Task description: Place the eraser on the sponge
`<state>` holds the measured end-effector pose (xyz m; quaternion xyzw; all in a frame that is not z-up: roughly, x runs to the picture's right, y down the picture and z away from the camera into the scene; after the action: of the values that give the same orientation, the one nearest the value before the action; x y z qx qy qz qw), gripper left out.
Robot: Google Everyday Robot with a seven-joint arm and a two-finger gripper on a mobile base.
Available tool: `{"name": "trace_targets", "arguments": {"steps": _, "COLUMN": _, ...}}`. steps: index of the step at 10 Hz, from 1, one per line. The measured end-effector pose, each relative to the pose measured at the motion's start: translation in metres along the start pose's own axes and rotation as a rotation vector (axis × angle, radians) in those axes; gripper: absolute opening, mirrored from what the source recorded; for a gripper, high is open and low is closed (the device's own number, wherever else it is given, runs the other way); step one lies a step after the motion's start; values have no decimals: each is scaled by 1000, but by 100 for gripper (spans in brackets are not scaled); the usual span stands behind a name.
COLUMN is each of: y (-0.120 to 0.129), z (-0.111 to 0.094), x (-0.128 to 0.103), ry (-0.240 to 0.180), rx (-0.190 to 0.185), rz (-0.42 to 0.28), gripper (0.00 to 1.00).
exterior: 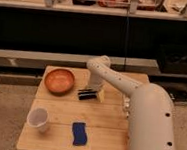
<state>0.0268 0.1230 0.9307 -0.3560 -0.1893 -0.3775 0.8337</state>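
The eraser [87, 94], a small black block with pale stripes, lies near the middle of the wooden table [105, 141], just right of the orange bowl. My gripper [94, 88] hangs straight down at the eraser's right end, touching or nearly touching it. The white arm reaches in from the lower right and hides the table's right side. The sponge [79, 133], a flat bright blue pad, lies nearer the front edge, well below the eraser.
An orange bowl [59, 81] stands at the back left. A white cup [38, 119] stands at the front left. My gripper's pale yellow finger is at the eraser's right end. A small white object [126, 108] peeks out beside the arm. Dark shelving runs behind the table.
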Motion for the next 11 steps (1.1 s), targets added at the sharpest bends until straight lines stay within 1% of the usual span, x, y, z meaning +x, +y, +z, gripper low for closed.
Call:
{"name": "trace_targets", "arguments": {"steps": 1, "y": -1, "z": 1, "x": -1, "ry": 0, "rx": -1, "rz": -1, "gripper": 75}}
{"name": "trace_targets", "arguments": {"steps": 2, "y": -1, "z": 2, "x": -2, "ry": -1, "rx": -3, "rz": -3, "gripper": 69}}
{"name": "trace_targets", "arguments": {"steps": 4, "y": -1, "z": 4, "x": -2, "ry": -2, "rx": -5, "rz": -4, "gripper": 53}}
{"name": "trace_targets", "arguments": {"steps": 5, "y": 0, "z": 5, "x": -3, "ry": -2, "rx": -7, "rz": -6, "gripper": 40}}
{"name": "trace_targets", "arguments": {"steps": 9, "y": 0, "z": 6, "x": -4, "ry": -2, "rx": -7, "rz": -6, "gripper": 5}}
{"name": "trace_targets", "arguments": {"steps": 11, "y": 0, "z": 5, "x": -4, "ry": -3, "rx": -7, "rz": -5, "gripper": 4}}
